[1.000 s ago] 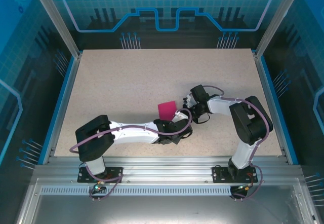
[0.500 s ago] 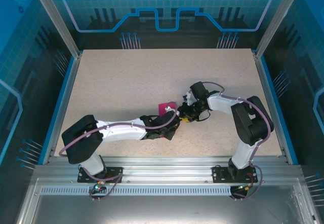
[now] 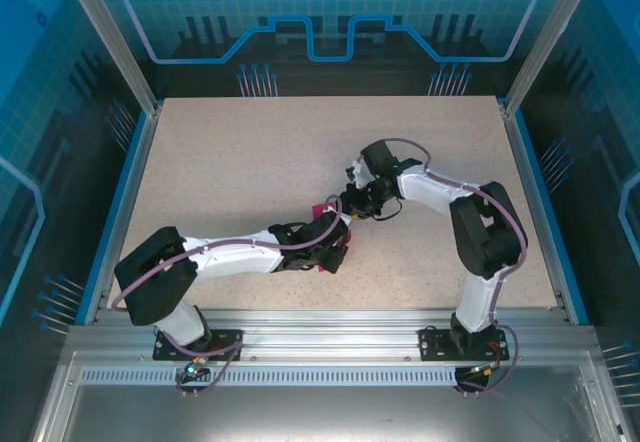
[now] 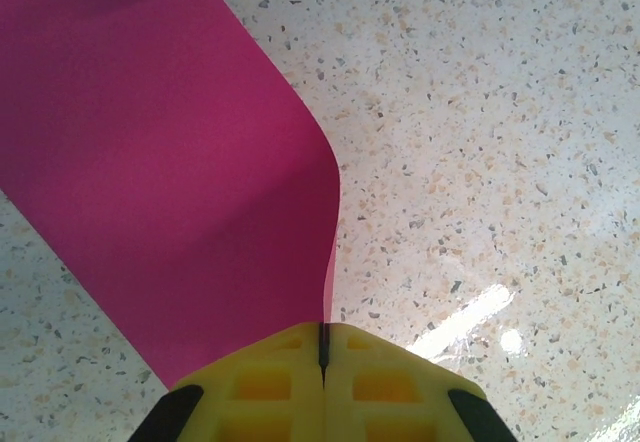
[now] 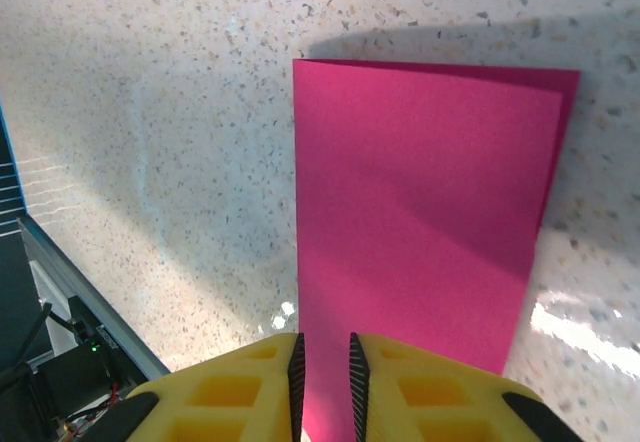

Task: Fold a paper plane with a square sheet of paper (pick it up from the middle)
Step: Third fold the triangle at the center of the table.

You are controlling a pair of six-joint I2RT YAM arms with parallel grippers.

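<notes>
The square sheet of paper point(image 4: 170, 162) is magenta-pink and curves up from the speckled table toward my left gripper point(image 4: 323, 334), which is shut on its near edge. In the right wrist view the paper point(image 5: 420, 212) looks folded over, with a second layer peeking out along its right side. My right gripper point(image 5: 323, 347) hovers at the paper's left edge with its jaws a narrow gap apart and pink showing between them. From above, the left gripper point(image 3: 335, 239) and right gripper point(image 3: 346, 205) meet mid-table, and only slivers of the paper point(image 3: 318, 209) show. No paper plane shape is formed.
The beige speckled table point(image 3: 250, 152) is bordered by blue rails point(image 3: 118, 212) on the left and right and by aluminium posts at the back corners. A metal rail with cabling point(image 5: 60, 292) marks the table's edge in the right wrist view.
The left arm has barely moved over the paper, which stood up in plain sight before. The right gripper has shifted up and left over it. The left jaws have closed fully.
</notes>
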